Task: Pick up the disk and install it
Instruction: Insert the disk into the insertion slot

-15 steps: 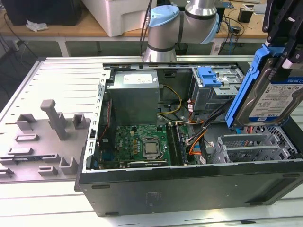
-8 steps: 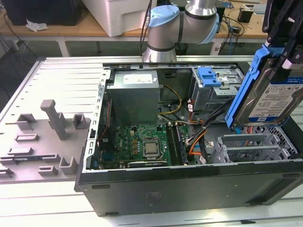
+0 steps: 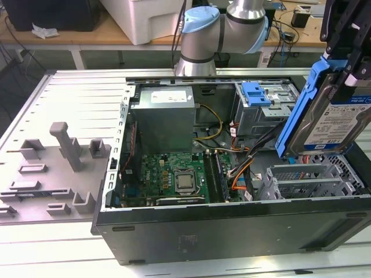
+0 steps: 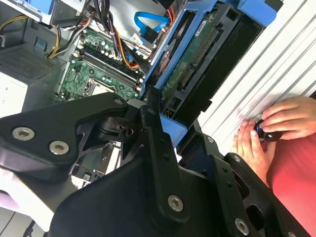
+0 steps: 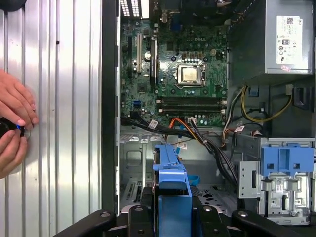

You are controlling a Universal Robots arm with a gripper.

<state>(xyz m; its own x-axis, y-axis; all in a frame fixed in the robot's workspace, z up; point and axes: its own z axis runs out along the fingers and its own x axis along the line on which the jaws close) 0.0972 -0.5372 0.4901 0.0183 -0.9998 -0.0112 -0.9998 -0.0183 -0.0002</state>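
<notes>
Up over the open computer case (image 3: 232, 231), at its end on the exterior view's right, your gripper (image 3: 348, 61) is clamped on the disk (image 3: 333, 119) by its blue frame. The exterior view gives you the labelled face, while the second wrist view gives you the circuit-board side (image 4: 190, 61). Both wrist views add a person's hands (image 5: 12, 126) on the ribbed table (image 5: 64, 123) beside the case. The disk's long axis stands steep, with its upper end leaning toward the exterior view's right and its lower end pointing into the case.

Robotics lab, slatted metal table (image 3: 69, 98), open computer case (image 3: 232, 229)
</notes>
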